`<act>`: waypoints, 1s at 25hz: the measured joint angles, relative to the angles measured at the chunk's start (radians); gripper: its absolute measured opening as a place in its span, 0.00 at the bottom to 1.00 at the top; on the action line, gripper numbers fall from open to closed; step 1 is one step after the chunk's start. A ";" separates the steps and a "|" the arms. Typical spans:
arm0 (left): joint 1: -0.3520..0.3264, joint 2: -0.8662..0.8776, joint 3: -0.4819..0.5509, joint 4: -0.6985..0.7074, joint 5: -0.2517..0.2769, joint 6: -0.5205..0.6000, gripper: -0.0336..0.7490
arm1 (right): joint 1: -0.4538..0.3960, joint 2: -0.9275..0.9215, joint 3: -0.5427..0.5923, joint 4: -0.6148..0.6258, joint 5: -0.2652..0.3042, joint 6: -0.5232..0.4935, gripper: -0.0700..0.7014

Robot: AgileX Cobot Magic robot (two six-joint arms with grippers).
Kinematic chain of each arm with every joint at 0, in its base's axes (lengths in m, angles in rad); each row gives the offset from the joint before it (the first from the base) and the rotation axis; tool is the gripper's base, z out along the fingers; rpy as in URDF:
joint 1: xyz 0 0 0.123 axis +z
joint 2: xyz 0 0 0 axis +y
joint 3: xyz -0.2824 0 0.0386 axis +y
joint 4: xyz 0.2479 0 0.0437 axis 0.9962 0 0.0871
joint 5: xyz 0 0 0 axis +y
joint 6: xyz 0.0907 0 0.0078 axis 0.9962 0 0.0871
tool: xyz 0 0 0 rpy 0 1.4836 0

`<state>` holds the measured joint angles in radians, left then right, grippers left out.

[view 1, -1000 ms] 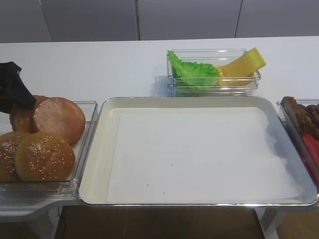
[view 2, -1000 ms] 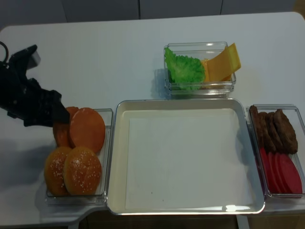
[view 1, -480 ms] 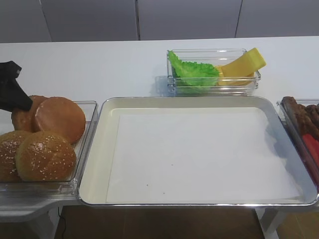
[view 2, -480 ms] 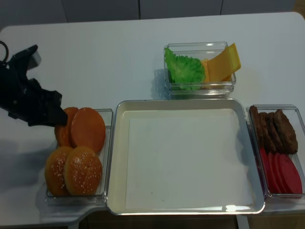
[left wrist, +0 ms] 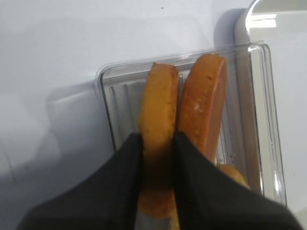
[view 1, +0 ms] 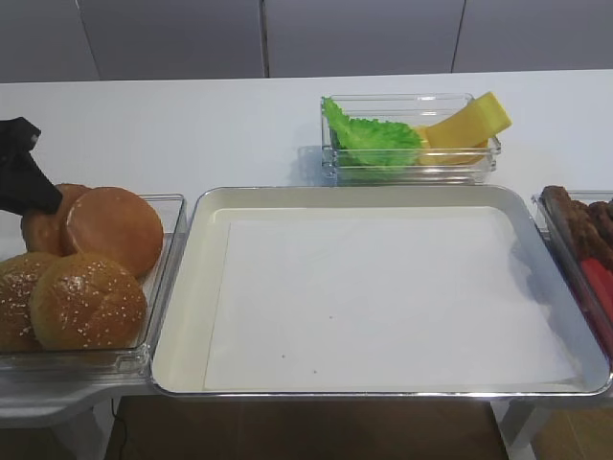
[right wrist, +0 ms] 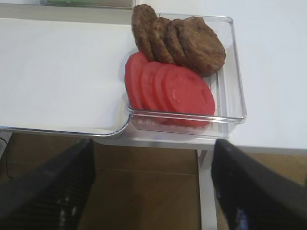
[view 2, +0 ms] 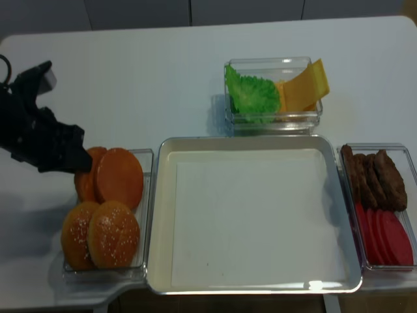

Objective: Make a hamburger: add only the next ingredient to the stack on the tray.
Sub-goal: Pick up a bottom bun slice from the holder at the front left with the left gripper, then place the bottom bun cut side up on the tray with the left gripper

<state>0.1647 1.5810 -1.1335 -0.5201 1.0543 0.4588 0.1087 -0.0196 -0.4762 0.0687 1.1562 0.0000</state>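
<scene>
Two flat bun halves stand on edge in a clear tub (view 1: 168, 251) left of the tray. My left gripper (left wrist: 157, 165) is shut on the rear bun half (left wrist: 158, 108), its black fingers (left wrist: 128, 165) pressing both faces. The other bun half (left wrist: 205, 98) leans against it. From above, the left gripper (view 2: 77, 163) meets the rear bun half (view 2: 85, 184) behind the front one (view 2: 120, 177). The silver tray (view 1: 182, 316) holds only its white liner; no stack shows on it. My right gripper (right wrist: 153, 191) is open over the floor, just off the table's front edge.
Two sesame-seeded buns (view 1: 84, 299) fill the front of the bun tub. A tub with lettuce and cheese (view 1: 410, 139) stands behind the tray. A tub of patties and tomato slices (view 2: 381, 202) sits against the tray's right side, just ahead of the right gripper.
The left gripper's jaws have closed onto the rear bun half. The buns in the tub have shifted slightly. The right arm has stayed put.
</scene>
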 joint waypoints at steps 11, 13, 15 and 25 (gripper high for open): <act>0.000 -0.105 -0.077 0.002 0.008 0.015 0.22 | 0.000 0.000 0.000 0.000 -0.002 0.000 0.83; 0.000 -0.127 -0.112 0.004 0.020 0.015 0.22 | 0.000 0.000 0.000 0.000 -0.002 0.000 0.83; 0.000 -0.147 -0.151 0.006 0.034 0.017 0.22 | 0.000 0.000 0.000 0.000 -0.003 0.000 0.83; -0.156 -0.195 -0.267 0.106 0.083 0.026 0.22 | 0.000 0.000 0.000 0.000 -0.003 0.000 0.83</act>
<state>0.0090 1.3865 -1.4002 -0.4146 1.1377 0.4850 0.1087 -0.0196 -0.4762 0.0687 1.1529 0.0000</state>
